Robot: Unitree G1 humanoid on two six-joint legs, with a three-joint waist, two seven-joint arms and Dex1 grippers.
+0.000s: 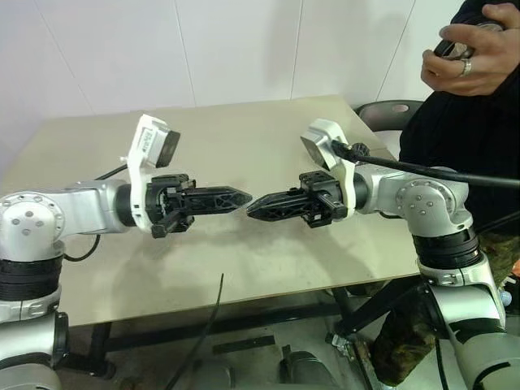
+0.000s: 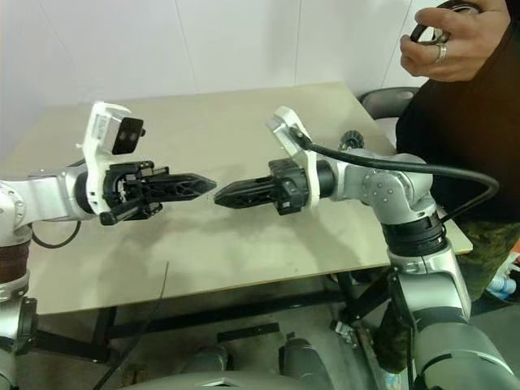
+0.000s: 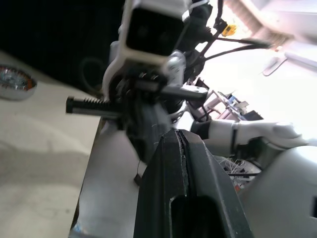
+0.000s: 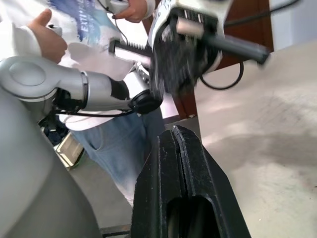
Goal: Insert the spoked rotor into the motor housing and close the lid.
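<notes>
Position of arms: both raised over the table (image 1: 244,130), held level, pointing at each other.

Left gripper (image 1: 240,196): jaws clenched, black fingers pressed flat together into one point, nothing between them. Same closed seam visible along the fingers (image 3: 185,198) in the left wrist view.

Right gripper (image 1: 257,208): jaws likewise clenched and empty, tip just beside the tip of the left gripper, slightly lower, a narrow gap between the two. Closed seam confirmed in the right wrist view. Black cable (image 1: 422,169) running from the wrist camera mount back along the right arm.

Task parts:
- Round silvery part (image 3: 15,83) with a dark rim, lying flat on the table, well apart from both grippers, seen past the right gripper in the left wrist view. Housing or lid: cannot tell.
- Dark round part (image 2: 421,32) gripped in a person's hand (image 1: 475,57) beyond the right edge of the table, well above the tabletop. A ring on one finger of that hand. Type of part not readable.

Surroundings: dark chair (image 1: 390,110) behind the far right corner of the table, beside the standing person.
</notes>
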